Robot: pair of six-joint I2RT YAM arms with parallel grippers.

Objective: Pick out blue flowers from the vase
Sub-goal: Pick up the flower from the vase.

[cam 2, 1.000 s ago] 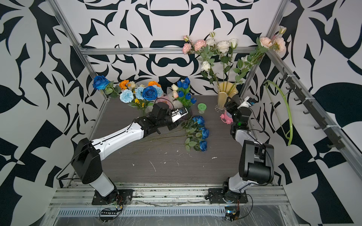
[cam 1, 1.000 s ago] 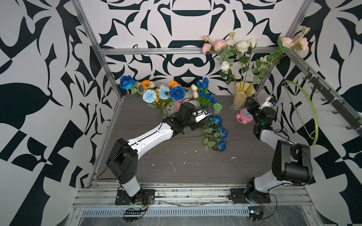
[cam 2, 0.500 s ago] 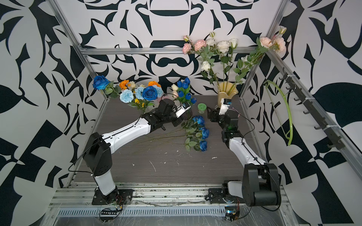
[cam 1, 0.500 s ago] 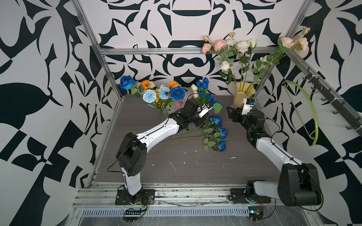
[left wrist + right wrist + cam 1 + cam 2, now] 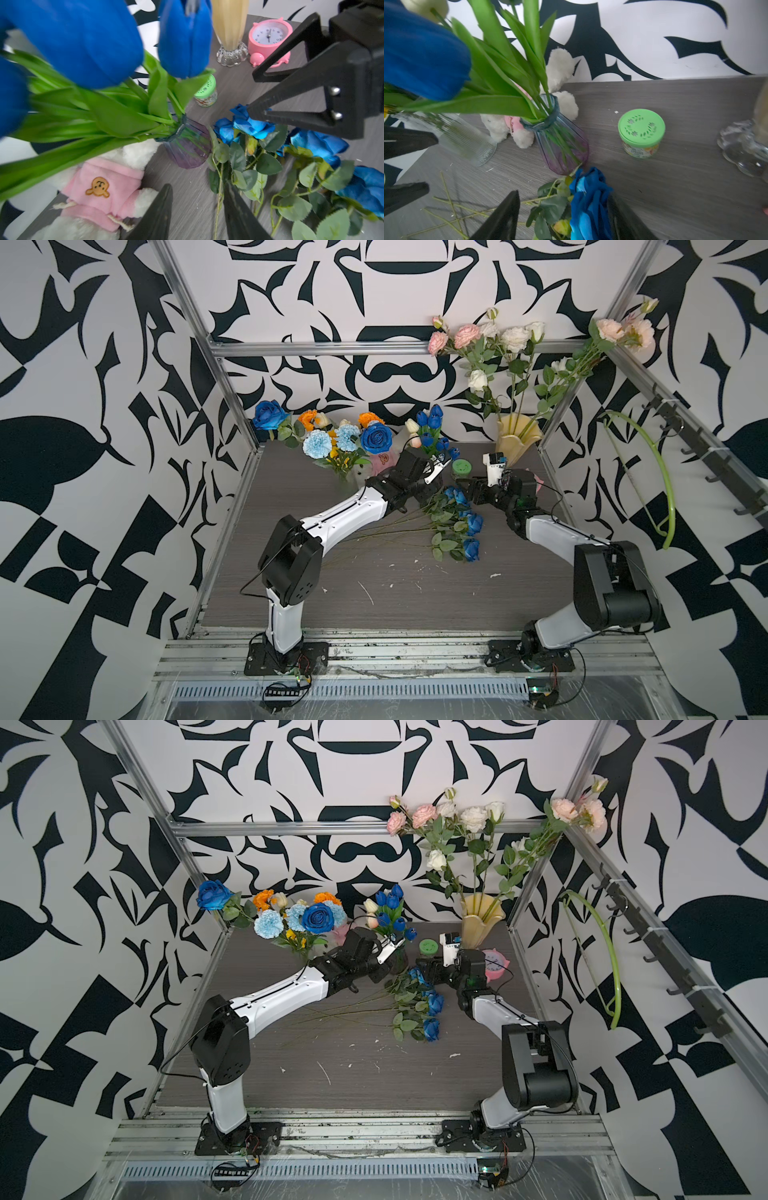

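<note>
Dark-blue tulips [image 5: 432, 423] [image 5: 390, 903] stand in a purple glass vase [image 5: 187, 145] [image 5: 562, 145]. Several blue roses [image 5: 471, 524] [image 5: 434, 1002] lie on the table beside it. My left gripper [image 5: 198, 185] hangs open just in front of the vase, with only bare table between its fingers and a rose stem by one finger. My right gripper [image 5: 562, 195] [image 5: 251, 93] is part open above the nearest lying rose head [image 5: 589, 199], not touching it. A deep-blue rose [image 5: 376, 438] and pale-blue carnations [image 5: 318, 443] stand in a ribbed clear vase [image 5: 467, 135] at the back left.
A green-lidded jar [image 5: 461, 467], a pink alarm clock [image 5: 270, 39] and a yellow vase [image 5: 517, 439] of pink and white roses stand at the back right. A plush toy in pink [image 5: 99, 187] sits behind the purple vase. A green hoop [image 5: 648, 472] hangs on the right wall.
My right arm swung from beside the clock to the middle, over the lying roses, and its jaws narrowed. My left arm reached slightly farther toward the tulip vase.
</note>
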